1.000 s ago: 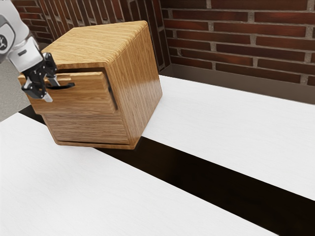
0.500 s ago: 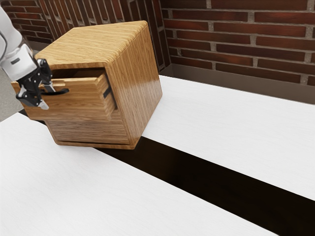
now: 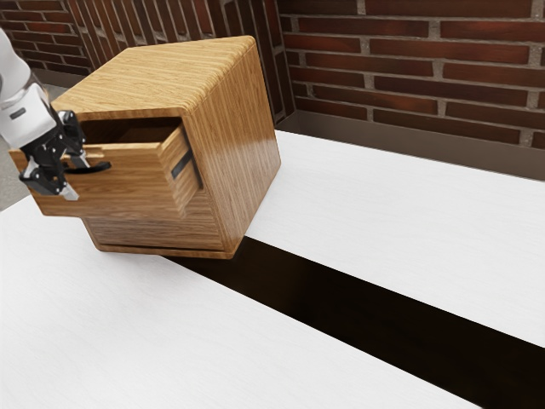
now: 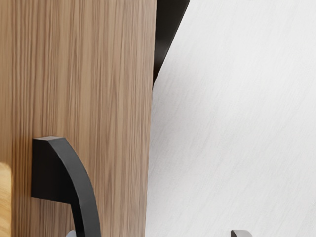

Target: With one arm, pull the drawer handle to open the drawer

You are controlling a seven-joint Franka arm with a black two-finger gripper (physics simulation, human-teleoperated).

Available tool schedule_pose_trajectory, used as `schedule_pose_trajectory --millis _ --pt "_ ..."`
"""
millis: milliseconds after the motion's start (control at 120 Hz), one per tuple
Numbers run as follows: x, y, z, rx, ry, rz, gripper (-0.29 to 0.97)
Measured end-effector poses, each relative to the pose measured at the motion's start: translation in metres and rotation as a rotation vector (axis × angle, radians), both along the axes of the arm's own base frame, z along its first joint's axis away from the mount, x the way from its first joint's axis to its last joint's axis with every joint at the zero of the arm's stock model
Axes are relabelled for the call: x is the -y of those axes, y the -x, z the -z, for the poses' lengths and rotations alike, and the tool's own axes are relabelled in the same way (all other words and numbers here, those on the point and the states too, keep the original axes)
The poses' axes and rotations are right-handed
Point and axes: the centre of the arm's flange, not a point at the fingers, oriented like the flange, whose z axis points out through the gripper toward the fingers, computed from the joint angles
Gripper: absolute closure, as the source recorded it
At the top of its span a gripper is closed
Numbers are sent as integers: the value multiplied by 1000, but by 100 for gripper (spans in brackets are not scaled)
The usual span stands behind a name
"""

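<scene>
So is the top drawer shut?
No, the drawer sticks out from the wooden cabinet, and a dark opening shows behind its front.

A cabinet (image 3: 213, 128) sits on the tabletop (image 3: 383, 221) in the upper left of the exterior view, with a brick wall (image 3: 409, 60) behind it. Its upper drawer (image 3: 119, 175) stands partly out of the cabinet toward the frame's left edge, above a lower drawer front (image 3: 153, 223) that sits flush. The handle (image 3: 94, 168) is on the upper drawer's face, and the gripper (image 3: 60, 166) is at it, at the far left, its fingers above and below the bar. A gap (image 3: 358, 311) crosses the tabletop from under the cabinet to the lower right. In the wrist view the handle (image 4: 74, 182) sits on the drawer face (image 4: 89, 74), with tabletop (image 4: 237, 123) beside it.
</scene>
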Motion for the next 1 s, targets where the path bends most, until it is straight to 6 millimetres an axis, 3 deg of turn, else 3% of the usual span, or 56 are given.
schedule_pose_trajectory --millis 208,367,500,717,900,1000 --pt "7 4 3 -21 24 3 34" --pt "12 18 0 -28 38 -4 42" --pt "15 28 0 -35 52 -9 36" --pt "20 44 -6 -38 71 -18 54" --pt "27 67 -24 -15 76 -25 79" --pt "33 72 -34 -1 74 -16 63"
